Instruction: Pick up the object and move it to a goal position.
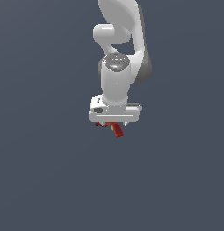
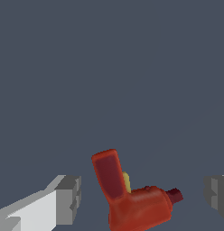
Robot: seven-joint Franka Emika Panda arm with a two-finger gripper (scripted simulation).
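Note:
The object, a small red drill with a dark nose tip and a yellow mark on its handle, lies on the grey floor. In the wrist view it sits between my gripper's two grey fingers, which stand wide apart and clear of it on both sides. The gripper is open. In the exterior view the white hand hangs straight above the drill and hides most of it. Only the handle and a bit of red body show below the gripper.
A plain dark grey floor fills both views. The white arm rises above the hand. No goal marker shows.

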